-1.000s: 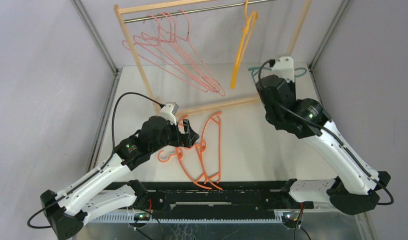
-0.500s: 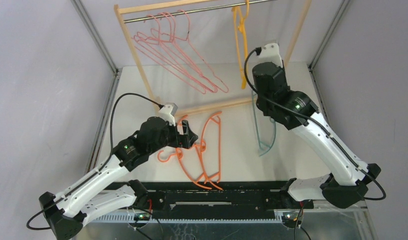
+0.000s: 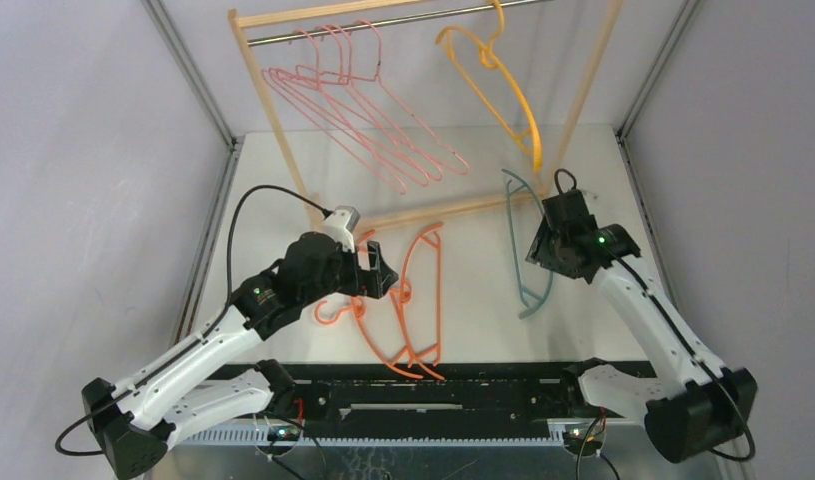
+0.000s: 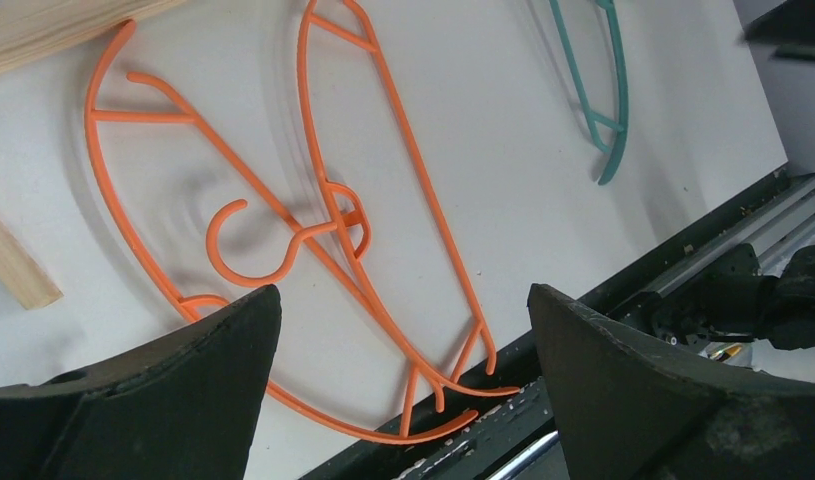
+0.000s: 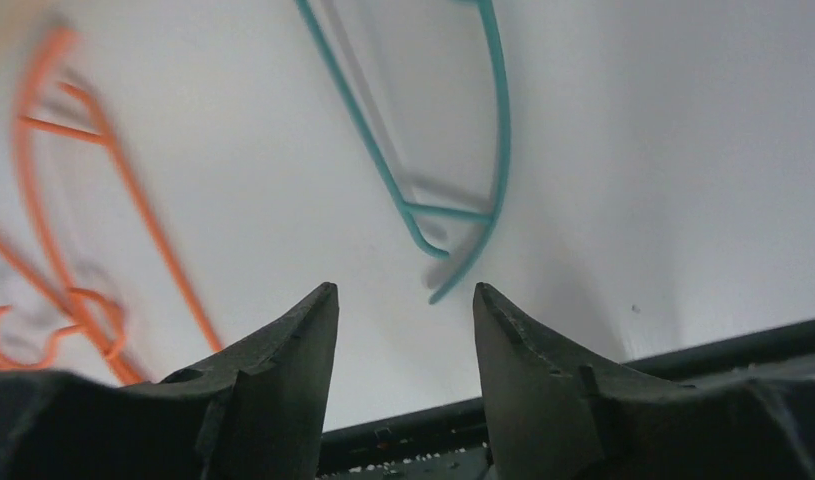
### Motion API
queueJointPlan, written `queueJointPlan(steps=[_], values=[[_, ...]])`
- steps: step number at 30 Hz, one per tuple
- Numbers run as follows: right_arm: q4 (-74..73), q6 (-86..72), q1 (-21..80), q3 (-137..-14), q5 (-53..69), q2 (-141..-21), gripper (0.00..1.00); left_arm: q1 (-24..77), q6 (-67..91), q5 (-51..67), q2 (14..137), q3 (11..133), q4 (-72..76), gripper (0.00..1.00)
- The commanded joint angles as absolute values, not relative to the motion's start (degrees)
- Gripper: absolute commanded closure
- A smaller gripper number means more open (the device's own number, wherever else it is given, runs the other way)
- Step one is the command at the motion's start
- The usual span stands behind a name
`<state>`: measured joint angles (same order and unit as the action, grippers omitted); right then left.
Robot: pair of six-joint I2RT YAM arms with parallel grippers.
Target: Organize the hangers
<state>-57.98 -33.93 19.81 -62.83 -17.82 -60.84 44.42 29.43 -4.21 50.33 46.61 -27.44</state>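
Note:
Several pale pink hangers (image 3: pixel 383 130) hang on the rack's rod. A yellow-orange hanger (image 3: pixel 536 145) hangs to their right, swung out at an angle. Two orange hangers (image 3: pixel 440 290) (image 4: pixel 335 222) (image 5: pixel 158 235) lie overlapped on the white table. My left gripper (image 3: pixel 383 275) (image 4: pixel 403 300) hovers over them, open wide and holding nothing. A teal hanger (image 3: pixel 513 240) (image 4: pixel 601 125) (image 5: pixel 448 211) lies flat to the right. My right gripper (image 3: pixel 536 255) (image 5: pixel 403 292) is open well above its near tip, touching nothing.
The wooden-framed rack (image 3: pixel 273 120) stands at the back with its metal rod (image 3: pixel 403 22) and a wooden foot rail (image 3: pixel 443 210) on the table. A black rail (image 3: pixel 463 385) runs along the near edge. Grey walls close in both sides.
My right arm has dropped from beside the rack to above the teal hanger, and its jaws have opened. The yellow-orange hanger has swung round on the rod. The left arm stayed put.

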Motion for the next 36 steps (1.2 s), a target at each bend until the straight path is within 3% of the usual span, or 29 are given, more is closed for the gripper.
queueJointPlan(steps=[1,6,19,27,33,36], values=[[-52.8,-38.1,14.6,-55.8,-8.4,-64.3,0.38,44.1,29.0,-3.0,49.5,47.9,-23.3,0.02],[-48.2,-34.4,9.9,-52.9,-8.2,-69.2,0.3,44.1,30.0,-2.9,48.6,46.1,-21.7,0.02],[-38.1,-22.5,-0.8,-52.8,-5.5,-83.5,0.33,43.9,30.5,-4.9,47.7,45.1,-21.2,0.02],[-32.7,-20.4,-1.5,-52.2,-2.9,-90.0,0.35,43.7,30.9,-5.7,47.3,44.6,-21.1,0.02],[-30.4,-20.0,-2.2,-50.6,-2.9,-91.4,0.45,43.2,30.8,-5.9,47.5,44.9,-21.1,0.02],[-29.6,-20.2,-2.2,-49.5,-3.4,-91.8,0.62,43.1,30.8,-5.9,47.8,45.1,-21.0,0.02]])
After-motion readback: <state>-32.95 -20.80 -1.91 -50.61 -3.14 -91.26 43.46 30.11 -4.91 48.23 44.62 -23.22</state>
